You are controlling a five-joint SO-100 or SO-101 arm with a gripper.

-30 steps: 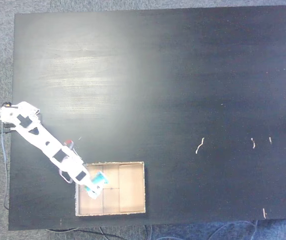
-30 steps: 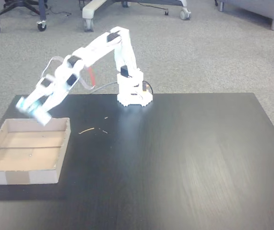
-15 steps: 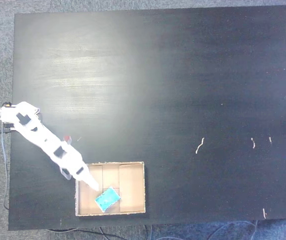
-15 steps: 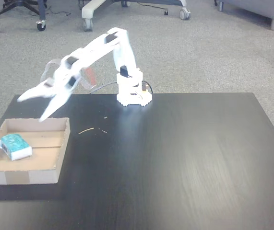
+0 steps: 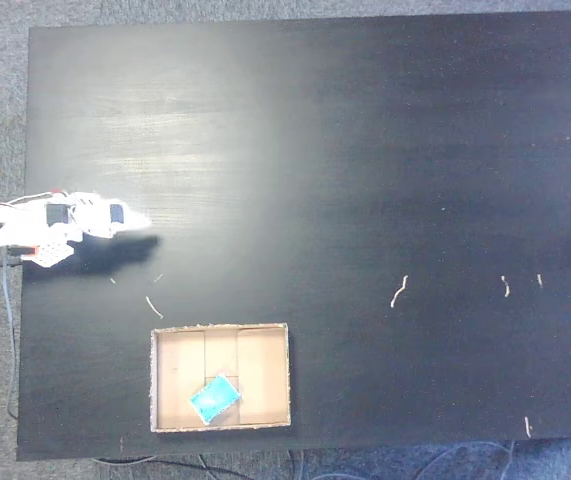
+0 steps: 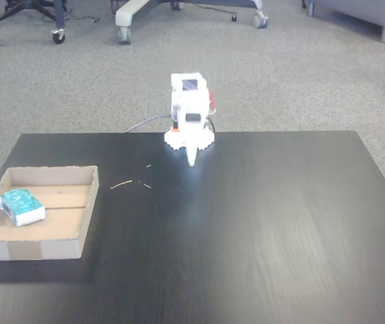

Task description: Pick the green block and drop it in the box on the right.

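Now the green block [image 5: 214,398] lies flat on the pale floor of the box [image 5: 270,375], tilted at an angle to the walls; in the fixed view from above it sits in the lower middle of the box, close to the bottom wall, and in the fixed view from the front the green block [image 6: 21,206] rests at the far left end of the box [image 6: 44,248], near its left wall. The box stands at the left, near part of the black table [image 6: 266,223] in that front view, and at the lower left of the table [image 5: 365,150] in the view from above. The white arm is folded back over its base at the far edge of the table, well apart from the box, with the gripper [image 6: 191,158] pointing down toward the tabletop and the gripper [image 5: 141,221] seen from above as a narrow pale tip; it holds nothing, and its jaws are shut. A few pale scraps [image 5: 398,291] lie scattered on the table.
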